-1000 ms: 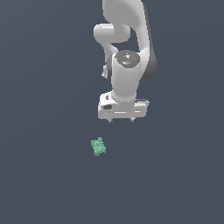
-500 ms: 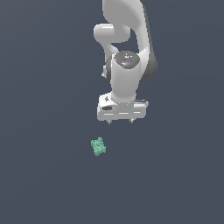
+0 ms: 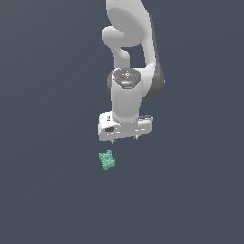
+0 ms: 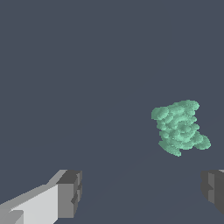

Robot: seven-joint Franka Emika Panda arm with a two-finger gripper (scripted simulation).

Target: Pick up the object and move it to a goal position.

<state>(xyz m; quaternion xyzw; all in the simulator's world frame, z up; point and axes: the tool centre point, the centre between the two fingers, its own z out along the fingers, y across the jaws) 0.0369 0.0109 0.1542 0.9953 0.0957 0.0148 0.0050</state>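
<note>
— Where is the object (image 3: 107,160)?
— On the dark floor (image 3: 47,190), just below the gripper (image 3: 124,138), toward the exterior view's left; untouched.
— And the gripper?
— Spread wide; nothing between its fingers (image 4: 70,192).

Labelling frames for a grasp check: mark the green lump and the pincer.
green lump (image 4: 179,127), wrist view, middle of its bumpy body
pincer (image 3: 124,138), exterior view, midway between its fingertips; open, above the lump

The object (image 3: 107,160) lies near the end effector (image 3: 124,138) — toward the exterior view's left.
</note>
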